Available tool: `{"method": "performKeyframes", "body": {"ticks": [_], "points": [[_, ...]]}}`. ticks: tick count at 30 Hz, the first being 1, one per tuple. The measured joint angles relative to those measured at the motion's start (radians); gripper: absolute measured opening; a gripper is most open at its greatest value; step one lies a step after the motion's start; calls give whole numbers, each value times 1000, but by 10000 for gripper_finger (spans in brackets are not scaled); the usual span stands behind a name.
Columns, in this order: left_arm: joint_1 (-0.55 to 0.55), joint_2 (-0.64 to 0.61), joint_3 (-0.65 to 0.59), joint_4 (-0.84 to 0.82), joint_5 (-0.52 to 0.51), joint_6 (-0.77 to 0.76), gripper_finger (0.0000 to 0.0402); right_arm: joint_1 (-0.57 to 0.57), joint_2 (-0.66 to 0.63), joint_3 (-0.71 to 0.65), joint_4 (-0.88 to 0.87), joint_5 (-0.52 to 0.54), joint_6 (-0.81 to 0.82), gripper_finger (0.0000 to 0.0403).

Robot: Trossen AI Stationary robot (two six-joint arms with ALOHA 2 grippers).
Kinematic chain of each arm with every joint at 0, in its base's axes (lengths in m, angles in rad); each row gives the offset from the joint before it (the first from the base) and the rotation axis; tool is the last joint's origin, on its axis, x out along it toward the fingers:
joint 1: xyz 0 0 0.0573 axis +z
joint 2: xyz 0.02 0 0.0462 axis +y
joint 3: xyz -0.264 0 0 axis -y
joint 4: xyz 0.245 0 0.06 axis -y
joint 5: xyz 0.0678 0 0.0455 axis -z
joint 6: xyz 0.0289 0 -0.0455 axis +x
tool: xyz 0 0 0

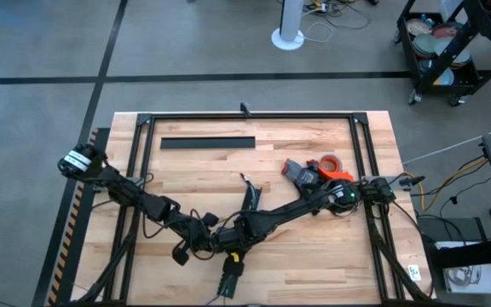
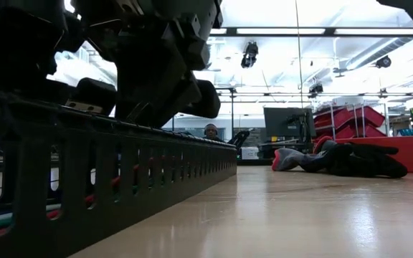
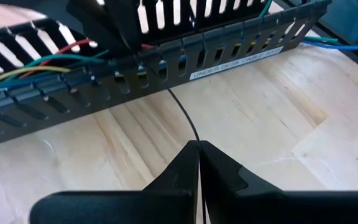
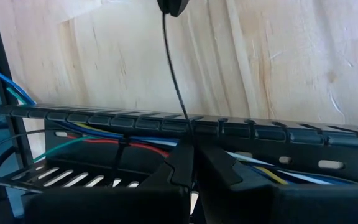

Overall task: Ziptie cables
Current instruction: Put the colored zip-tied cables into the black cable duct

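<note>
Both grippers meet near the table's (image 1: 314, 256) six-o'clock edge, over a black slotted duct (image 3: 166, 68) that holds the cables (image 4: 104, 138), a run of red, green, blue and yellow wires lying inside it. The left gripper (image 3: 199, 149) comes in from nine o'clock with its fingers pinched narrow on a ziptie (image 3: 185, 115), a thin dark strip that arcs across bare wood to the duct's wall. The right gripper (image 4: 193, 152) reaches in from three o'clock, its fingers closed on the same strip where it crosses the duct's top edge. A flat black strip (image 1: 207, 142) lies toward twelve o'clock, and a roll of orange tape (image 1: 331, 164) sits near two o'clock. The wood between them is open.
</note>
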State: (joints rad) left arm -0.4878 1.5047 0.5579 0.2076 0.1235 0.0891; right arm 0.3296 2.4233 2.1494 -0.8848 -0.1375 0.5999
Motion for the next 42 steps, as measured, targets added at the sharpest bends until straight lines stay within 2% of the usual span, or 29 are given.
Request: {"method": "performKeyframes", "body": {"ticks": [31,42], "points": [[-9,-7,0,25,19,4,0,12,0,4,4,-2,-17,0],[-17,-7,0,45,49,5,0,13,0,4,7,-39,-56,0]]}}
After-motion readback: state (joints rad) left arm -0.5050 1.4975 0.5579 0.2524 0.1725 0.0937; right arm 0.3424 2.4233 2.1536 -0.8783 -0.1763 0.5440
